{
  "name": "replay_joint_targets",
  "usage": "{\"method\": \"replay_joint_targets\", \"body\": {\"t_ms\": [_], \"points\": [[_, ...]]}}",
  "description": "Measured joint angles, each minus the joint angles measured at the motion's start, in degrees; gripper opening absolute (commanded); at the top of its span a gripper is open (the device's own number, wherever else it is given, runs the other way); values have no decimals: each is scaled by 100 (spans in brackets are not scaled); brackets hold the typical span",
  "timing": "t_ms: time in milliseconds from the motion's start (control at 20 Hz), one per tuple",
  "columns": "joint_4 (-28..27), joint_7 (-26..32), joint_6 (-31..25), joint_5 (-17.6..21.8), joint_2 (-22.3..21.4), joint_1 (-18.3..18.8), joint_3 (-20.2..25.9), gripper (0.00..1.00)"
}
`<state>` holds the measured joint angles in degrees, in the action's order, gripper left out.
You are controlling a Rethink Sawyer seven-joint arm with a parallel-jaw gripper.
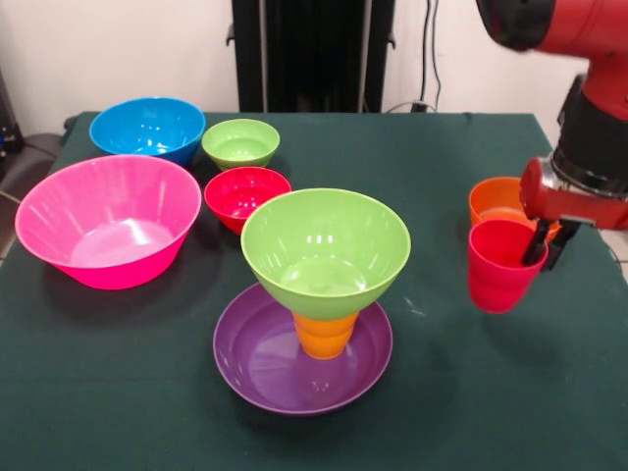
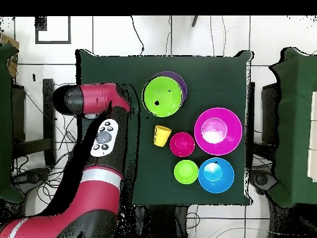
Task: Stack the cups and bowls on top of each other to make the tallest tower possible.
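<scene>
Your hand (image 1: 543, 245) is clamped on the red cup's (image 1: 500, 265) rim, one finger inside and one outside, at the front view's right. A small orange bowl (image 1: 497, 199) sits just behind it. The tower (image 1: 324, 294): purple bowl (image 1: 250, 358) on the green tabletop (image 1: 118, 392), orange cup (image 1: 324, 336) upright in it, lime bowl (image 1: 326, 245) on top. The yellow cup (image 2: 161, 134) lies on its side near the small red bowl (image 2: 182, 144) overhead.

No readable text, label, brand, number or sign anywhere in either view.
</scene>
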<state>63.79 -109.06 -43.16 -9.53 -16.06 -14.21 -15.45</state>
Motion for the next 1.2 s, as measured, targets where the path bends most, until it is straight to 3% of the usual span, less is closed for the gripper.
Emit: {"method": "replay_joint_targets", "body": {"t_ms": [550,1200], "points": [[23,0,-781,-2,-1059,577,113,0],[87,0,-1264,-50,-1904,987,543,0]]}}
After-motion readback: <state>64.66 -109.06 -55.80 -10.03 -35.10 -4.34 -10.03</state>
